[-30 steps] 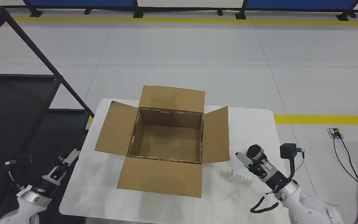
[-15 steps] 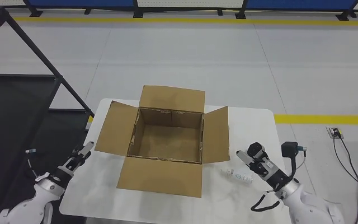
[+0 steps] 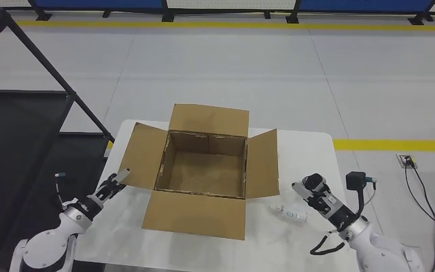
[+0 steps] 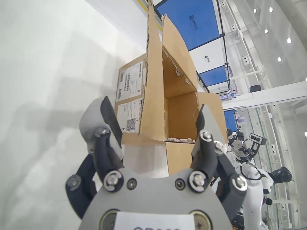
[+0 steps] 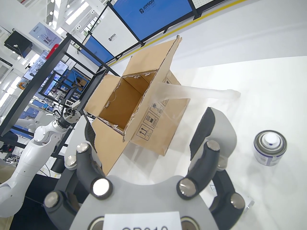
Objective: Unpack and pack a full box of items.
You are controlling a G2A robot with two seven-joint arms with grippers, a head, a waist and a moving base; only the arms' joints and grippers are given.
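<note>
Cardboard box (image 3: 197,216) is found open and empty on the table (image 3: 299,149); it is judged light, stiff but tearable, best taken by a flap edge. Left gripper (image 3: 117,177) and right gripper (image 3: 306,188) are seen spread wide, nothing held.

White table (image 3: 306,156); black rack (image 3: 58,75) at left; yellow floor line (image 3: 384,144); blue panels (image 5: 153,3) behind.

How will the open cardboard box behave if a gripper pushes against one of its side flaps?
The cardboard box looks empty inside, so it is probably light and may slide on the white table rather than resist. Its four flaps stand open and unsupported, so a pushed flap would likely fold at its crease first.
</note>
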